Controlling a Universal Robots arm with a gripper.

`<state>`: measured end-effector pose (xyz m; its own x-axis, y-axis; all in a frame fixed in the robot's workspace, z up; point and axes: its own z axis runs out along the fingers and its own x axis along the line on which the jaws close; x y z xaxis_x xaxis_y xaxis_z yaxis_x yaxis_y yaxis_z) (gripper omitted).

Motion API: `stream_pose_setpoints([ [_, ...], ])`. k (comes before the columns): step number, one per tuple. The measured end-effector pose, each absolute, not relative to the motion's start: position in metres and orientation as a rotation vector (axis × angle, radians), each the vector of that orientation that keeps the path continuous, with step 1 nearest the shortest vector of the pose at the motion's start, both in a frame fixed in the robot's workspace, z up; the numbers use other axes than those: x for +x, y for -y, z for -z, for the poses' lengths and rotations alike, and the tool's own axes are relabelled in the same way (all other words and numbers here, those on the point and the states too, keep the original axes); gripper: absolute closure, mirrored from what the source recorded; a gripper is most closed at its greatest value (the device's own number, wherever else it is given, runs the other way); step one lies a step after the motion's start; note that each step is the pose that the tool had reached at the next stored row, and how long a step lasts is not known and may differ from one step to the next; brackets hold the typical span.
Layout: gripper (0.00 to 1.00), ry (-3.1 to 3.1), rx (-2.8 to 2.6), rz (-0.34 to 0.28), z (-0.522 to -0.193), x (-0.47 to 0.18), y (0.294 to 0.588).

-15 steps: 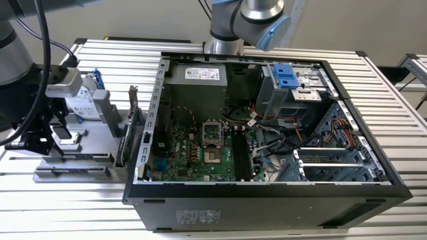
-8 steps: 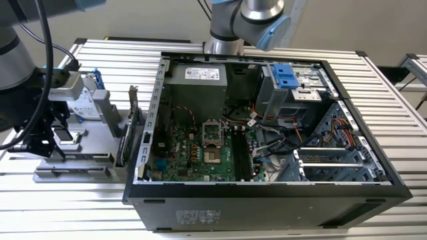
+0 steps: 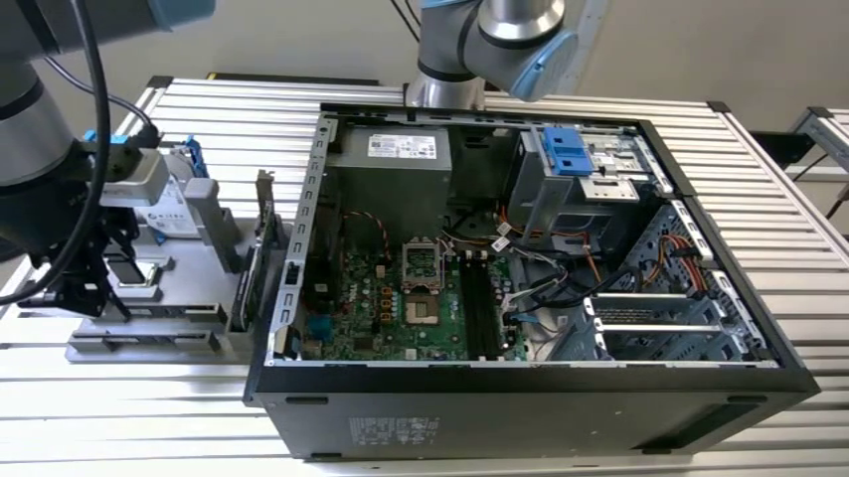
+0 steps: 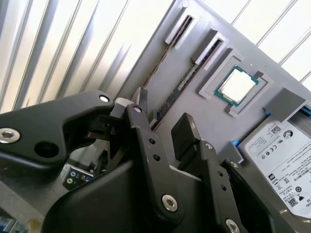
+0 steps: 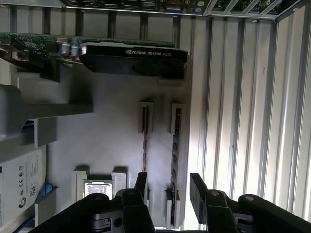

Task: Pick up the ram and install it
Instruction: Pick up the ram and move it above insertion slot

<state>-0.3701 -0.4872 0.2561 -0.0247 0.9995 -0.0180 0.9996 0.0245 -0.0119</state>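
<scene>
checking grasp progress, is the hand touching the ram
Apart. In the first wrist view the open hand straddles the ram, with bare tray showing on both sides of it.

Black gripper (image 5: 168, 183) links with silver screws (image 4: 169, 203), grey arm (image 3: 24, 119), blue caps (image 3: 179, 10)

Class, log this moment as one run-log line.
step: pick | gripper: jaws open, straddling ram | ram: in grey tray slot, not lifted

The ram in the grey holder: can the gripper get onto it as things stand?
Probably yes. In the first wrist view the open gripper hangs over the ram, one finger to each side of its edge, nothing between them. The graphics card stands clear beyond its far end.
</scene>
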Motion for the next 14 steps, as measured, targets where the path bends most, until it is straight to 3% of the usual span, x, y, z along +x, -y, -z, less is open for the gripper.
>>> stream_pose_setpoints([
  [14,0.0,-2.249,2.194,0.04,-0.2477,-0.37,0.4913],
])
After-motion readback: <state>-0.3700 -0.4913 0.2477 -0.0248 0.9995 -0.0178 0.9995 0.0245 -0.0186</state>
